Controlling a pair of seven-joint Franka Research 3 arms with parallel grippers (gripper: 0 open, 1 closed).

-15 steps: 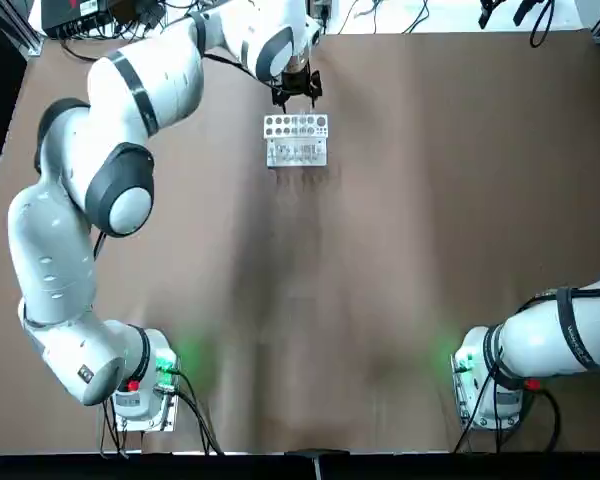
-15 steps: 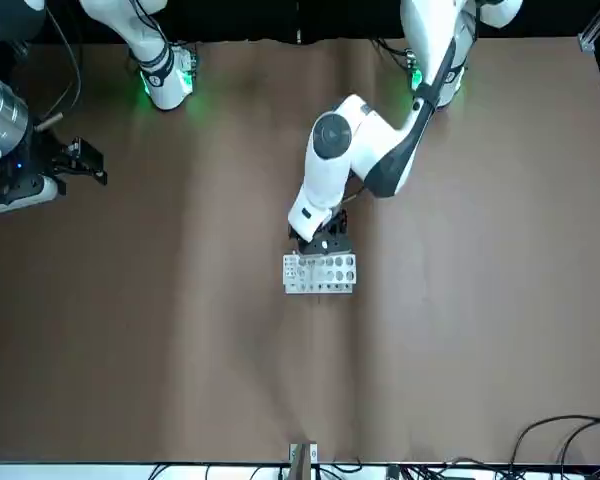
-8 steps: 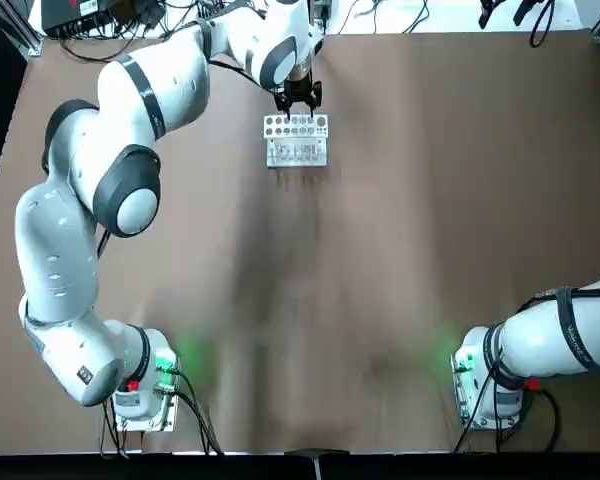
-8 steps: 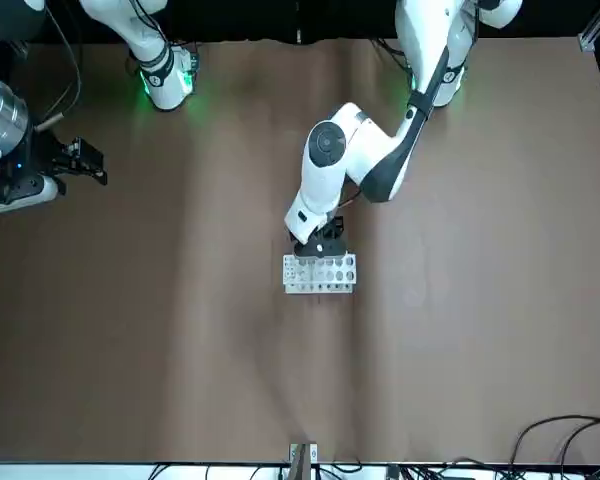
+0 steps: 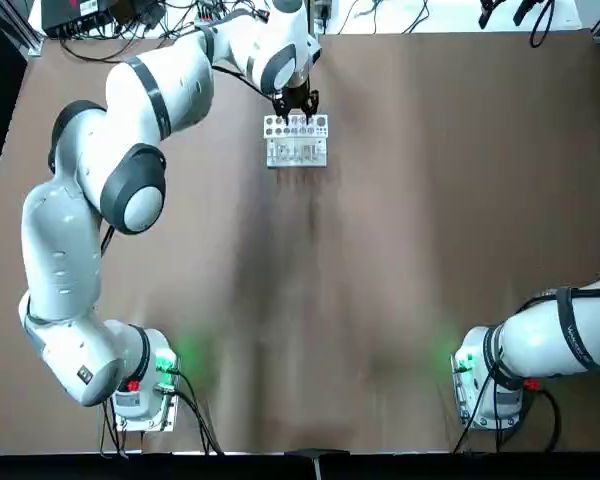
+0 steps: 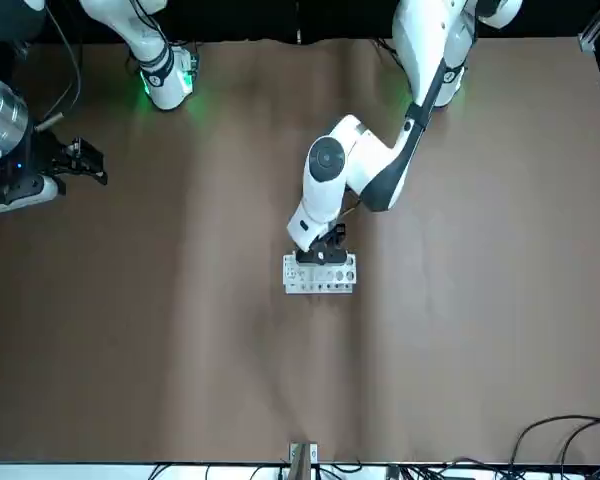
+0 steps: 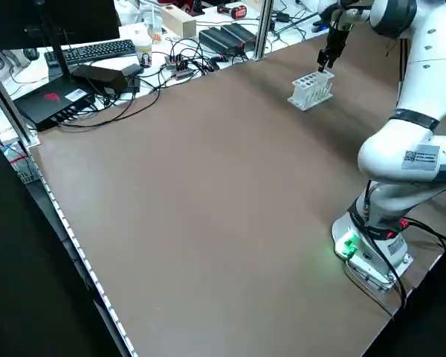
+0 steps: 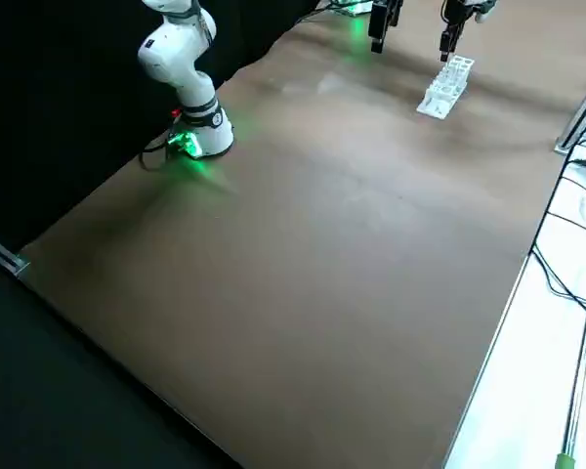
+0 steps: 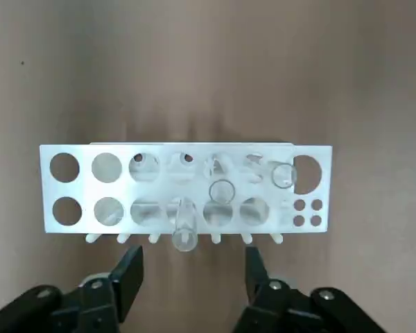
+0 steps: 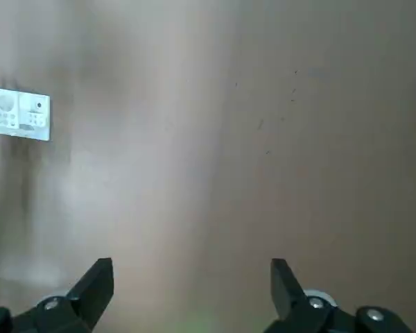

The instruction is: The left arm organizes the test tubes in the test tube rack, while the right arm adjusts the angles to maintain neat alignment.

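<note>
The white test tube rack point(image 5: 296, 140) stands at the far middle of the table. Three clear test tubes sit in its holes: one leans out over the near row point(image 9: 185, 223), one stands mid-rack point(image 9: 220, 189), and one is near the end point(image 9: 283, 174). My left gripper point(image 5: 294, 104) hovers over the rack's far edge, also seen as the left gripper point(image 6: 318, 250). Its fingers point(image 9: 128, 275) are open with nothing between them. My right gripper point(image 6: 78, 160) hangs open far off at the robot's right side, with the rack point(image 10: 17, 115) small in its wrist view.
Brown table surface point(image 5: 400, 260) spreads all around the rack. Both arm bases glow green at the near edge, left base point(image 5: 150, 385) and right base point(image 5: 480, 375). Cables, a keyboard and boxes point(image 7: 97, 71) lie beyond the table's far edge.
My left gripper has come down toward the rack, now over the rack's far edge. The right arm has not moved.
</note>
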